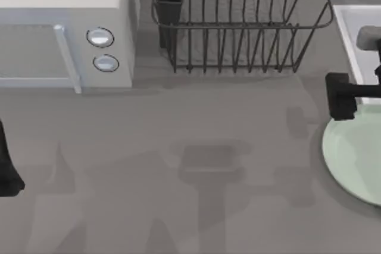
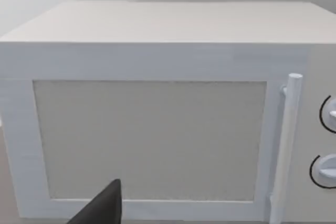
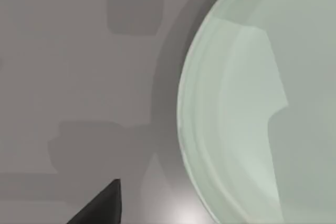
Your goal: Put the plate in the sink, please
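Plate (image 1: 352, 157) sits flat on the tabletop (image 1: 178, 147) at the right edge, partly cut off by the frame; pale mint, glossy, shallow rim. Sink (image 1: 351, 40) lies just behind it at the far right, white raised rim visible, so the plate is not in the basin yet. Right end effector (image 1: 340, 96) hangs over the plate's far-left rim, near the sink's front lip; can't tell how far apart its fingers are, and nothing looks held. Its wrist view shows the plate (image 3: 262, 103) from above with one dark fingertip (image 3: 102, 205) off to the side over bare tabletop.

Risks, as I judge them: rim is thin and glossy, plate lies flush, so a pinch may slide off or only tilt it. If lifted by one edge it will hang heavy and could slip out. The sink's raised rim is close, so a low carry could clip it. Dish rack (image 1: 238, 22) stands left of the sink, so a wide swing could hit its wires.

Left end effector (image 1: 7, 168) is parked at the left edge, facing the microwave (image 2: 157, 129); finger gap can't be told. Tabletop is flat matte grey, uncluttered in the middle. Pale wall behind.
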Available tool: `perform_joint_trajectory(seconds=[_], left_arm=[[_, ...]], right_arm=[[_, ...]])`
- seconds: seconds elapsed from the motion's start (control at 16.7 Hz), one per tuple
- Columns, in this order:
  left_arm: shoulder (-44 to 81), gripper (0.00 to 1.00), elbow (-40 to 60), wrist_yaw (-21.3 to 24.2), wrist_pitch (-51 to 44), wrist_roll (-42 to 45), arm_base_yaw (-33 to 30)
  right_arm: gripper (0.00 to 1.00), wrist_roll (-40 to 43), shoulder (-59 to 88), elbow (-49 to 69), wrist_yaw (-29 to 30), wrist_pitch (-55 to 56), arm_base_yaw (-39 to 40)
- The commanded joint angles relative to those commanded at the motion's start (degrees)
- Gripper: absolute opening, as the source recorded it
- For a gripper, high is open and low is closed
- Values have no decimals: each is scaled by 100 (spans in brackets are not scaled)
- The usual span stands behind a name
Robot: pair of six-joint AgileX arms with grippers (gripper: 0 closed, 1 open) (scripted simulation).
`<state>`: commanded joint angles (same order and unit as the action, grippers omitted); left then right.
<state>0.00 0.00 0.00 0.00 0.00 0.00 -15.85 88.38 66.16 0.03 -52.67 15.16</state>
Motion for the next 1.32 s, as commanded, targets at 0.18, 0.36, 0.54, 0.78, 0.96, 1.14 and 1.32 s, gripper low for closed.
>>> perform_joint_trajectory(seconds=[0.18, 0.36, 0.54, 0.78, 0.96, 1.14, 1.32], left_arm=[[0, 100, 0, 0, 0, 0, 0], [0, 100, 0, 0, 0, 0, 0], [0, 100, 0, 0, 0, 0, 0], [0, 100, 0, 0, 0, 0, 0], [0, 100, 0, 0, 0, 0, 0], [0, 100, 0, 0, 0, 0, 0], [0, 100, 0, 0, 0, 0, 0]], right_arm=[[100, -192, 1116, 801, 0, -638, 184], [100, -297, 1691, 1237, 1, -989, 284], [100, -312, 1770, 1297, 1, -1038, 299], [100, -307, 1766, 1266, -1, -1009, 269], [100, -313, 1955, 1006, 1, -615, 278], [100, -324, 2268, 577, 3, 255, 292], [100, -336, 2580, 163, 5, 963, 308]])
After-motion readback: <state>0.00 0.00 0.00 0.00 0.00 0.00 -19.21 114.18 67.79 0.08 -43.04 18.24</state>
